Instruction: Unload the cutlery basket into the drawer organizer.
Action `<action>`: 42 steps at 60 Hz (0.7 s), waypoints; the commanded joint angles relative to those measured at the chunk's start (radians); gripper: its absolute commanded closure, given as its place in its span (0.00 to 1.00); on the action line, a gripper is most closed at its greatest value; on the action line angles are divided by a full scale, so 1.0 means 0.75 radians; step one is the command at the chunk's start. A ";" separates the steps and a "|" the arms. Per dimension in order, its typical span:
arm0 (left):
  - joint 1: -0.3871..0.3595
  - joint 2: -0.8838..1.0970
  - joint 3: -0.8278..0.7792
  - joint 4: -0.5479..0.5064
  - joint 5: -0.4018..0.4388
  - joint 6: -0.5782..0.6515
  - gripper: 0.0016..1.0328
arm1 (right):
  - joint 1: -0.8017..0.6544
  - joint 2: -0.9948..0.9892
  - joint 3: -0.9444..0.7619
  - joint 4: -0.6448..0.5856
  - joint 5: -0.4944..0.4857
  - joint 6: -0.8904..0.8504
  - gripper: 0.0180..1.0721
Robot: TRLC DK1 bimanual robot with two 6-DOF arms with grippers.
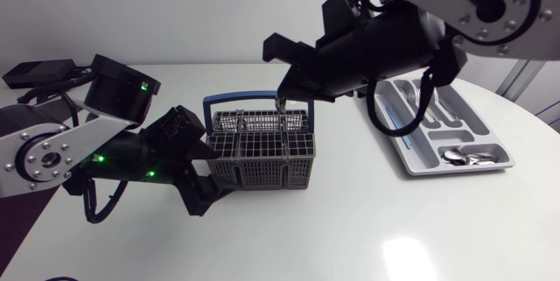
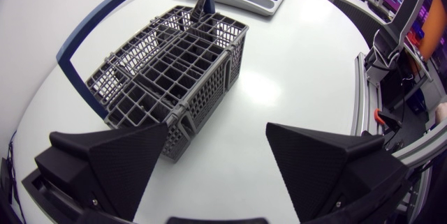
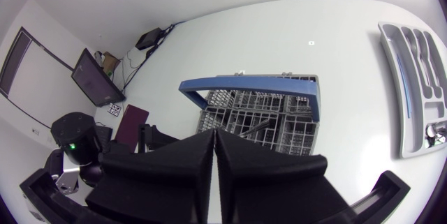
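Cutlery basket, grey plastic mesh, blue handle (image 1: 260,172): mid-table, well apart from grey plastic drawer organizer (image 1: 418,163). Right gripper (image 1: 282,97) fingers pressed together over basket; left gripper (image 2: 216,130) spread beside it. Risk: unbraced basket dragging during extraction.

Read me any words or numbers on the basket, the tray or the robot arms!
None. No words, numbers or signs can be read on the basket, the tray, the spoons, the left arm or the right arm.
A small white mark on the table is too tiny to read.
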 commanded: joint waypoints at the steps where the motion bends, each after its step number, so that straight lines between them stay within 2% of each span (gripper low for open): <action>1: -0.002 -0.031 -0.034 -0.012 -0.005 -0.012 0.05 | -0.025 -0.055 -0.022 -0.014 -0.034 0.036 0.94; 10: 0.011 -0.043 -0.030 -0.002 -0.018 -0.043 0.05 | -0.064 -0.108 -0.010 -0.081 -0.066 0.001 0.94; 28: 0.039 -0.068 -0.050 0.068 -0.122 -0.096 0.05 | -0.187 -0.217 -0.088 -0.194 -0.056 -0.142 0.94; 42: 0.082 -0.115 -0.081 0.098 -0.167 -0.112 0.05 | -0.332 -0.286 -0.186 -0.272 0.042 -0.311 0.94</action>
